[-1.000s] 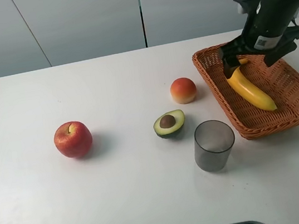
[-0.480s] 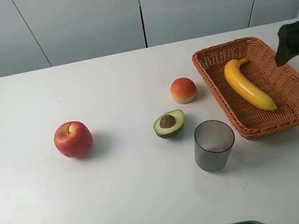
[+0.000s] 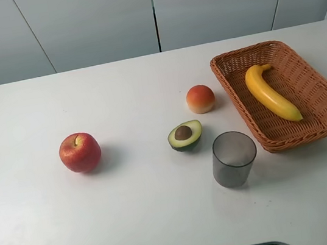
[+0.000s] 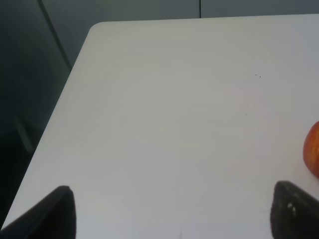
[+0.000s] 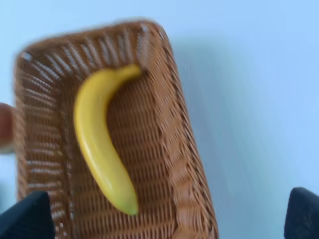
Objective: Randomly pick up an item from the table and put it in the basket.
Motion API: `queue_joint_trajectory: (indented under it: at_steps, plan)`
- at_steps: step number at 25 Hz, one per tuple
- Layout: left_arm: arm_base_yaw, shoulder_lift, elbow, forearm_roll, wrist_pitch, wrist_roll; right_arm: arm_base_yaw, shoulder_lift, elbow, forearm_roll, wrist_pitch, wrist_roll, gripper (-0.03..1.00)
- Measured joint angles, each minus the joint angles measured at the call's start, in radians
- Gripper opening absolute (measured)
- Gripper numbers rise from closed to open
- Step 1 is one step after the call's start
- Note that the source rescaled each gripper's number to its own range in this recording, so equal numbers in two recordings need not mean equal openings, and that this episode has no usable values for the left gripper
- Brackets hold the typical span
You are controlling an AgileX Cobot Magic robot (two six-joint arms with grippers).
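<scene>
**White bench (image 3: 135, 219), banana (image 3: 270, 97) lying in the wicker basket (image 3: 320, 88)**

Grey wall panels (image 3: 93, 22) stand behind the bench. Both pairs of fingers show only in the wrist views.

The right fingers (image 5: 27, 216) appear as two dark tips, spread wide apart and gripping nothing. Their picture is blurred. Well beyond those tips, and off toward the left one, sits the basket. The banana rests lengthwise on its woven floor, clear of both fingers. Its stem end points toward the basket wall farthest from the right fingers, and its blunt tip lies nearer to them. A small round orange-red fruit (image 3: 200, 98) sits on the bench just outside one long wall of the basket, ahead of one right finger and to its outer side.

The left fingers (image 4: 62, 214) are likewise two dark tips set wide apart, with nothing held. Bare bench lies between them and stretches ahead to a rounded corner. A red apple (image 4: 313, 149) peeks in ahead of one tip and slightly to its outer side, apart from it.

From the high camera, a halved avocado (image 3: 185, 135) with its pit showing and a grey translucent cup (image 3: 234, 158) stand between the apple and the basket. The cup is upright and near the basket's front corner. The avocado is just beside the cup, on the apple's side of it.
</scene>
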Motion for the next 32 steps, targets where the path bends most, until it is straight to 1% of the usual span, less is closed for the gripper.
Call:
queue_joint_trajectory:
  at_steps: [5,11,16,19,28,32]
  plan:
    - [0.0,0.0,0.0,0.0,0.0,0.0,0.035,-0.199,0.07,0.0,0.024,-0.043,1.0]
    - [0.0,0.0,0.0,0.0,0.0,0.0,0.037,-0.393,0.105,0.0,0.116,-0.052,1.0]
    - [0.0,0.0,0.0,0.0,0.0,0.0,0.037,-0.488,0.105,0.0,0.178,-0.053,1.0]
    - [0.0,0.0,0.0,0.0,0.0,0.0,0.037,-0.518,0.11,0.0,0.192,-0.053,1.0]
    - [0.0,0.0,0.0,0.0,0.0,0.0,0.037,-0.685,0.224,0.03,0.232,-0.046,1.0]
    - [0.0,0.0,0.0,0.0,0.0,0.0,0.037,-0.779,0.244,0.03,0.254,-0.074,1.0]
